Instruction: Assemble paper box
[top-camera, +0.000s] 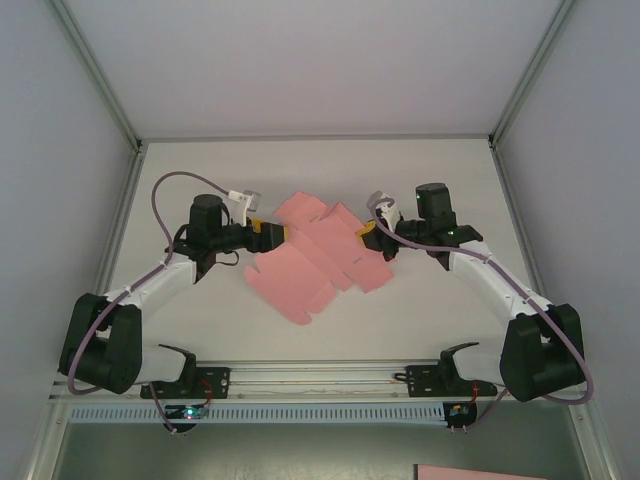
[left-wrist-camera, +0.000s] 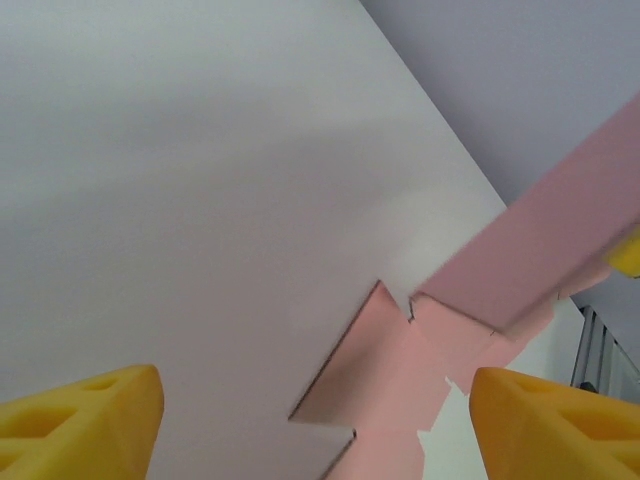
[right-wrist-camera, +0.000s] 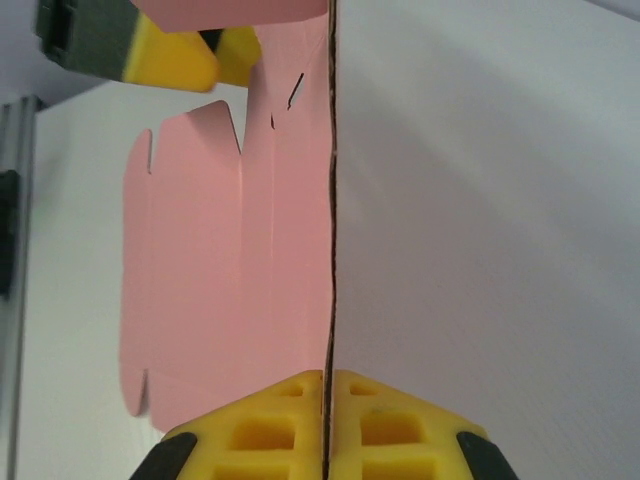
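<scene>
**Pinching one edge, with the other side not yet gripped**

I see the paper box (top-camera: 310, 265) as a flat pink cut-out in the middle of the tabletop (top-camera: 420, 330), between the two arms, with its flaps spread — a sheet, not yet a box. The right fingers (right-wrist-camera: 270, 420) are closed tight on one edge. From the right wrist camera the card runs edge-on straight up from between the pads. The left fingers (left-wrist-camera: 85, 420) are spread wide at the opposite side of the sheet, and I can't confirm that they have hold of anything. A raised pink flap (left-wrist-camera: 540, 250) crosses ahead of them.

My read is that this is an early fold. To do it well I'd hold the right pinch firm and close to the crease. I'd bring the left side in to pin the base panel or take the flap right beside its score line. Then I'd turn slowly about the crease rather than pull — dragged thin card will likely slide on the tabletop or buckle off the score.
</scene>
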